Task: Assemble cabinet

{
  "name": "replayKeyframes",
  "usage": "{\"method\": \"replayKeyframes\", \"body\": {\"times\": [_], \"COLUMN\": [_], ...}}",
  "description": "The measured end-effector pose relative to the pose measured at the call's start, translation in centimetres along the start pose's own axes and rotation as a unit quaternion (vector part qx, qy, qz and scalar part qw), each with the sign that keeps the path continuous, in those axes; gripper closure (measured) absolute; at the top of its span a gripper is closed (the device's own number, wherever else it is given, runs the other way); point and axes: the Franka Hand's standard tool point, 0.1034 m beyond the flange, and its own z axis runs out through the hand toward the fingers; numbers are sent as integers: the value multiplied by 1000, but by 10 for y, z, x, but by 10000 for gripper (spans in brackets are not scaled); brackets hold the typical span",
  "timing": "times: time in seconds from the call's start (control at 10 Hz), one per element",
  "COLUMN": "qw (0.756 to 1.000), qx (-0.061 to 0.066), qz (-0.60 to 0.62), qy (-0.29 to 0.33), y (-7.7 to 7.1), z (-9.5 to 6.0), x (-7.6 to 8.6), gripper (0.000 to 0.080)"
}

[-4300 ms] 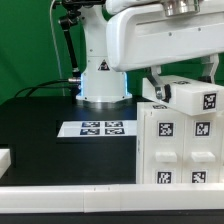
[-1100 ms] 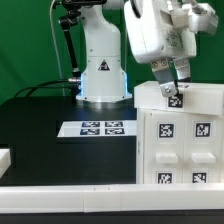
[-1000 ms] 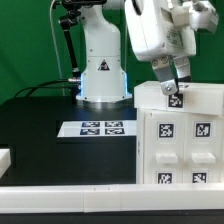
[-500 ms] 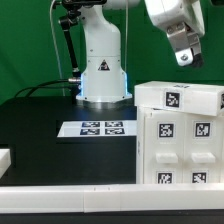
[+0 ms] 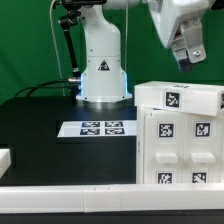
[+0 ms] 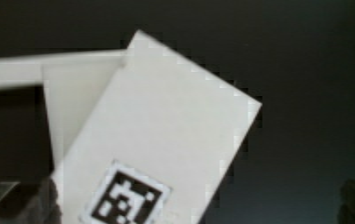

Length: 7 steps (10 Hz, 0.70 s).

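Moved: since the frame four seconds back, the gripper (image 5: 188,52) has left the top block of the cabinet (image 5: 180,135) and risen well clear of it; half a second ago it was already up, and it has since turned about, with its fingertips no higher
Gripper state: it holds nothing, with open air beneath it in the exterior view; whether the jaws are spread or closed I cannot tell, since the fingertips are small and dark there and only their blurred edges show in the wrist view
Cabinet: white body standing on the black table (image 5: 60,155), directly below the gripper and well apart from it; tagged front panels face the camera and a flat tagged top block (image 5: 180,97) sits across the upper edge
Wrist view: looks down on the white top surface (image 6: 147,140) with one black-and-white tag (image 6: 129,195) on it, dark table around
Other things: marker board (image 5: 95,128) lies flat on the table, below the gripper and off toward the robot base
Step in hand: by my reading, retreat after seating the top block, which looks askew on the body
Next move: likely checking that the block sits flush or fetching another part; this calls for a clear lift away without brushing the cabinet, then a fresh approach from above
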Motion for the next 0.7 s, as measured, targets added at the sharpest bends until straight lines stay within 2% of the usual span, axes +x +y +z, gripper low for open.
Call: {"method": "replayKeyframes", "body": {"times": [0.2,0.4,0.5,0.6,0.7], "qw": [991,964,946,916,895], "qx": [0,-9,-18,-36,-43], "qz": [-131,-267,-322,-399,-442], "qy": [1,-4,-10,-19,-26], "y": [-1,0,0,0,-2], "z": [-1,-3,-3,-2,-1], "x": [4,9,7,5,5], "gripper": [3,3,3,3,3]}}
